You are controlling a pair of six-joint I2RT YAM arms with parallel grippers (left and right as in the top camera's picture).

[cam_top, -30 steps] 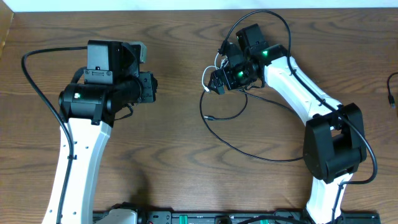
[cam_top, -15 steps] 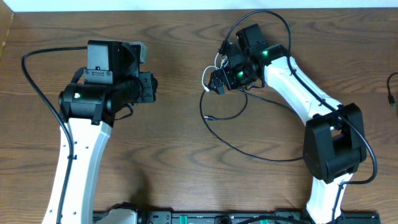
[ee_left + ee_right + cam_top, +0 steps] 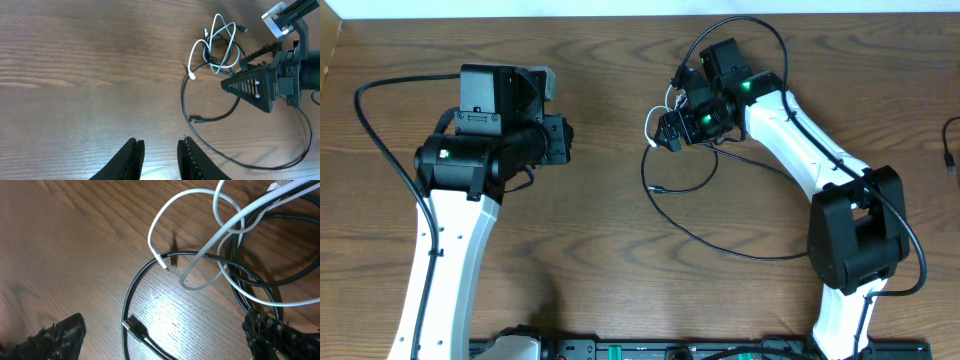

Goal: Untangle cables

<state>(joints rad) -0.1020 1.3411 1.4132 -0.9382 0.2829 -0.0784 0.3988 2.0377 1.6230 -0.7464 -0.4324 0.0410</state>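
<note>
The white cable lies in loose loops over the black cable, its tiny plug end pointing down at the wood. The black cable's plug rests on the table between the wide-open fingers of my right gripper, which touch nothing. From above, my right gripper hovers over the tangle; the white cable shows beside it, and the black cable sweeps toward the arm's base. My left gripper stands apart to the left, jaws a little apart and empty, the white cable and black cable ahead of it.
The brown wooden table ends at a pale wall strip along the back. A short dark cord with a plug lies at the far right edge. Thick black arm wires arc over both arms.
</note>
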